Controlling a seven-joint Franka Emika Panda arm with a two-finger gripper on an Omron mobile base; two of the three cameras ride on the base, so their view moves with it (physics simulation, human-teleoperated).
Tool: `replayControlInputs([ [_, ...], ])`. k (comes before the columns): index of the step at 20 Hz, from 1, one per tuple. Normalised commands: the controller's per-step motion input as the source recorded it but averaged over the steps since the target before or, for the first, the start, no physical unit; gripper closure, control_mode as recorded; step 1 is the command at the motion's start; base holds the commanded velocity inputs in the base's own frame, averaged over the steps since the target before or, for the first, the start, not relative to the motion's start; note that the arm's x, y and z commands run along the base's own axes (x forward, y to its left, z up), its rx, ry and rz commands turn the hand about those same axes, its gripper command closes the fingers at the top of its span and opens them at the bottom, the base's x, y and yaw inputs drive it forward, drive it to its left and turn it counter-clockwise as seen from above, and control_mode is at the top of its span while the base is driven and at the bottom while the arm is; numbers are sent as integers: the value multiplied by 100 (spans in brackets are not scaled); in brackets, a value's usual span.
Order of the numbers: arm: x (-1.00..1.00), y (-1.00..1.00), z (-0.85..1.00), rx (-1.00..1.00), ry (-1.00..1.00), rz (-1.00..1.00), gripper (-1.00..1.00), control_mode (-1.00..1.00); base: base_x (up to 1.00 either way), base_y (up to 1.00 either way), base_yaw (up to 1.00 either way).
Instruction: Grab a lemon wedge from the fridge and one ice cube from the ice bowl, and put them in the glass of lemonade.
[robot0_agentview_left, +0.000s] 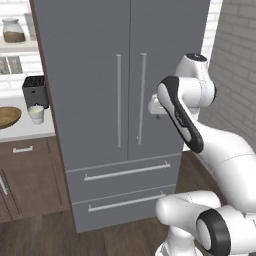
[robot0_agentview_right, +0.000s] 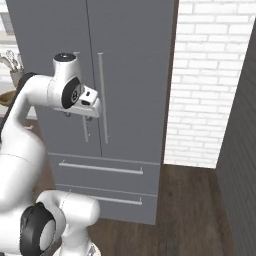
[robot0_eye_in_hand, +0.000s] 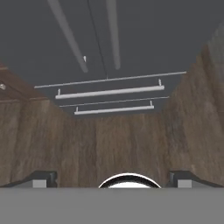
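Observation:
The tall grey fridge (robot0_agentview_left: 95, 75) stands straight ahead with both doors shut, so the lemon wedge is hidden. My gripper (robot0_agentview_right: 87, 116) hangs in front of the right door beside the bar handles (robot0_agentview_left: 142, 97), pointing down. In the hand view its fingertips (robot0_eye_in_hand: 43, 179) stand wide apart, open and holding nothing, above the two lower drawers (robot0_eye_in_hand: 105, 92) and the floor. On the counter to the left sit the brown ice bowl (robot0_agentview_left: 7, 117) and the small whitish glass of lemonade (robot0_agentview_left: 36, 114). No ice cube can be made out in the bowl.
A black toaster (robot0_agentview_left: 35, 90) stands behind the cup, with a jar (robot0_agentview_left: 13, 30) on the shelf above. Brown cabinets (robot0_agentview_left: 30, 175) sit under the counter. A white brick wall (robot0_agentview_right: 205, 85) flanks the fridge on the right. Wooden floor (robot0_agentview_right: 195, 210) lies in front.

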Motion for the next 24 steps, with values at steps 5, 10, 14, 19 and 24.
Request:
replayControlInputs([
  [5, -62, -21, 0, 6, -25, -8, -100, -100, 0, 0, 0],
  [10, -14, 0, 15, 5, -28, 0, -100, -100, 0, 0, 0],
  [14, 19, 0, 21, 5, -25, 0, -100, -100, 0, 0, 0],
  [19, 56, 0, 21, 4, -13, 0, -100, -100, 0, 0, 0],
  [24, 67, 3, 16, 0, -2, -1, -100, -100, 0, 0, 0],
])
